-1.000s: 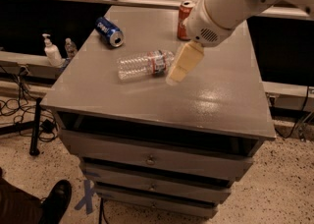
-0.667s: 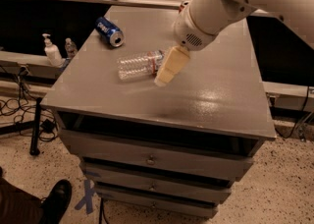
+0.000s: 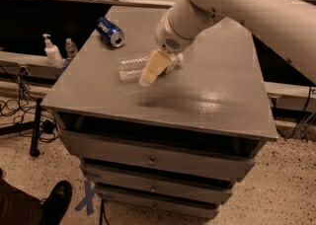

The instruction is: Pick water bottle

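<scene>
The water bottle [image 3: 129,66] lies on its side near the middle of the grey drawer cabinet's top [image 3: 207,100], its length running left to right, well apart from the blue soda can [image 3: 110,31] behind it. The gripper [image 3: 149,71] hangs over the bottle's middle, crossing in front of it, and I cannot tell whether it is spread or closed. The clear ribbed plastic looks thin and probably empty, so I judge it light, easily crushed and inclined to roll. The best hold is likely across the ribbed body near mid-length, squeezing gently.
</scene>
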You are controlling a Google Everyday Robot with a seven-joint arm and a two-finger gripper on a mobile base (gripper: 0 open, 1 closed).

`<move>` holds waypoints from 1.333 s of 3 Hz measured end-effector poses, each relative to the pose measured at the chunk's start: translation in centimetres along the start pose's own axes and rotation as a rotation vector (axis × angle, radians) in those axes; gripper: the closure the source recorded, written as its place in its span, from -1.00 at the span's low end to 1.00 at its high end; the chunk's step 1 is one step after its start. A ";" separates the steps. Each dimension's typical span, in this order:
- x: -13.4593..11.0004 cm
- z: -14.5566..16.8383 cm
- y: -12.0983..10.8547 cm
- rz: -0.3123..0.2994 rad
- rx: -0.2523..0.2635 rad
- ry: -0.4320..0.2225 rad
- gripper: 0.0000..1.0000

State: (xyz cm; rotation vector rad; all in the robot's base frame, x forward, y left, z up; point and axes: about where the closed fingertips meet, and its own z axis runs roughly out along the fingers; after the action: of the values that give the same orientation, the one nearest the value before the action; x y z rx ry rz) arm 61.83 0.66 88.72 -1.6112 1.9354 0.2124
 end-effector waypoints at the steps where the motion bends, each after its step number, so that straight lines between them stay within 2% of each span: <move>1: -0.8 2.0 -0.3 0.005 -0.019 0.010 -1.00; 2: -1.0 3.6 -0.5 0.022 -0.037 0.027 -0.66; 3: -1.1 4.4 -0.8 0.031 -0.045 0.036 -0.17; 4: -0.6 3.8 -1.3 0.040 -0.037 0.051 0.30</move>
State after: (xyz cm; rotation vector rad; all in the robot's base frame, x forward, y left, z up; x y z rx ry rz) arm 64.38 2.69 86.34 -1.6167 2.0148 0.2270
